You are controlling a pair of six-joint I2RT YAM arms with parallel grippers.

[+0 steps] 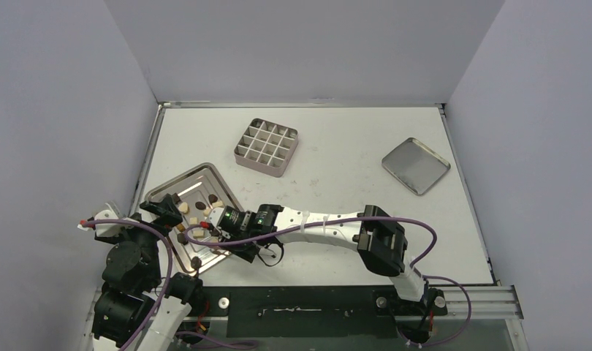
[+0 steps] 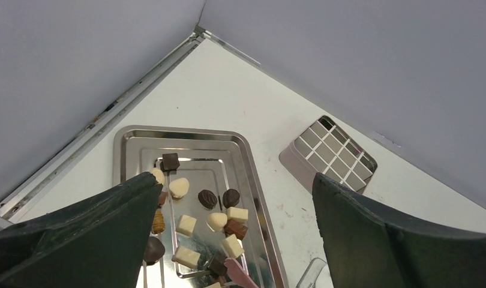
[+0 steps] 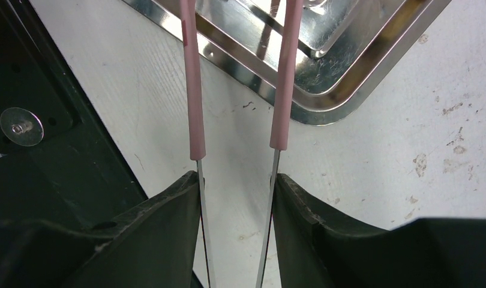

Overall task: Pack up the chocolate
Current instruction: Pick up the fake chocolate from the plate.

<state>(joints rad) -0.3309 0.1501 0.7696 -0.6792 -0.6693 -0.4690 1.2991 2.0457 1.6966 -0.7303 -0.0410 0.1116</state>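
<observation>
Several small chocolates (image 1: 198, 212), dark brown, tan and cream-white, lie loose in the silver stepped tray (image 1: 205, 170) at the left. The left wrist view shows them (image 2: 216, 219) in the tray (image 2: 186, 130). My left gripper (image 1: 165, 208) hangs open and empty over the tray's left side (image 2: 234, 180). My right gripper (image 1: 245, 248) is shut on a pair of pink-sleeved metal tongs (image 3: 195, 90). The tong arms, held apart, reach over the tray's near corner (image 3: 324, 111), and a pink tip (image 2: 240, 270) sits among the chocolates.
The square gridded tin (image 1: 267, 147) stands empty behind the tray, also in the left wrist view (image 2: 329, 153). Its lid (image 1: 416, 165) lies upside down at the back right. Walls enclose the table on three sides.
</observation>
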